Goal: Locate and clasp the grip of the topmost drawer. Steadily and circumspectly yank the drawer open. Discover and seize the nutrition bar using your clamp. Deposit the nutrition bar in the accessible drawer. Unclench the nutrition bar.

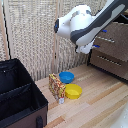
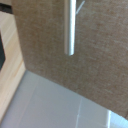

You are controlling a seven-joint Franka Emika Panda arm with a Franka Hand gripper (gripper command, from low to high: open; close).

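Note:
The topmost drawer is a dark brown front in the dresser at the exterior view's right, and it looks shut. In the wrist view its woven-looking face fills most of the picture, crossed by the slim silver handle. My clamp hangs right in front of that drawer, its blue-tipped fingers spread apart and holding nothing. No finger shows in the wrist view. The nutrition bar stands upright on the wooden table, well away from the clamp, beside two bowls.
A blue bowl and a yellow bowl sit next to the bar. A large black case fills the exterior view's left. A lower drawer lies under the top one. A woven screen stands behind.

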